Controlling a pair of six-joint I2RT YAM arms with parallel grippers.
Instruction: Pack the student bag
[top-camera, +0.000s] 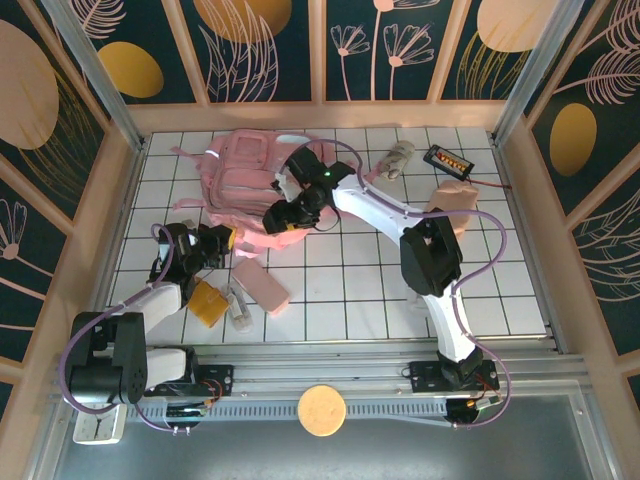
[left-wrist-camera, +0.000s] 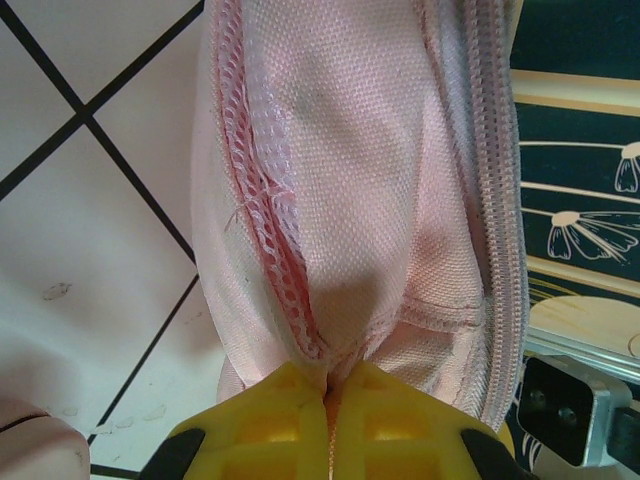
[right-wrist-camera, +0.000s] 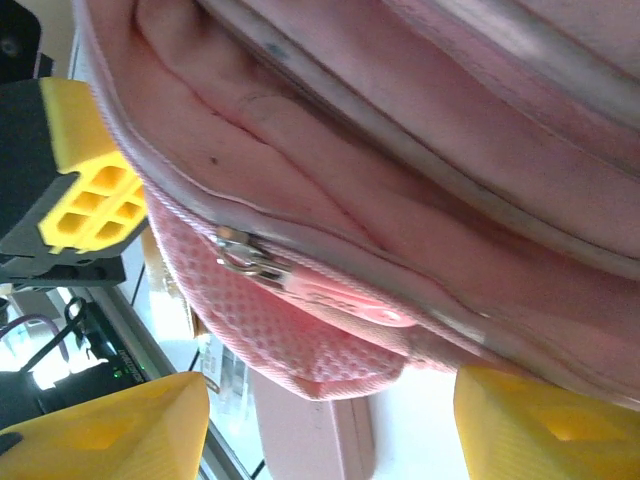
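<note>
- Student bag (top-camera: 240, 170): on the white tiled table (top-camera: 500, 290), far side, left of centre, just ahead of both grippers. Soft, pink, slumped.
- Left gripper (left-wrist-camera: 325, 388): clamped hard on a fold of bag fabric beside the mesh panel and a zip line. Yellow tips meeting, cloth pinched between.
- Right gripper (top-camera: 287, 210): at the bag's near edge, yellow fingers (right-wrist-camera: 545, 425) wide apart, nothing held. Metal zipper pull (right-wrist-camera: 243, 258) just above the gap, untouched.
- Step in hand, by judgement: opening a zip, with the left pinch as anchor.
- To do it well:
  - Hold the left pinch taut, pulling away from the zip.
  - Bring the right tips level with the pull and close on the tab alone, not on mesh or seam.
  - Draw along the zip line, never across it.
  - Go slowly; soft cloth likely to bunch ahead of the slider.
- Around the bag:
  - pink pencil case (top-camera: 262, 288) near its near edge
  - flat yellow item (top-camera: 207, 302) just beside the left arm
  - beige pouch (top-camera: 455, 200) by the right arm
  - black device with red lead (top-camera: 447, 160) at far right
- Hard to make out:
  - which pocket this zip serves, and whether it is shut along its whole length
  - the bag's main opening, hidden under the right arm from above
  - a pale cylindrical object (top-camera: 400, 157), too small to name
  - the bag's outline, cut off at the edges in both wrist views
</note>
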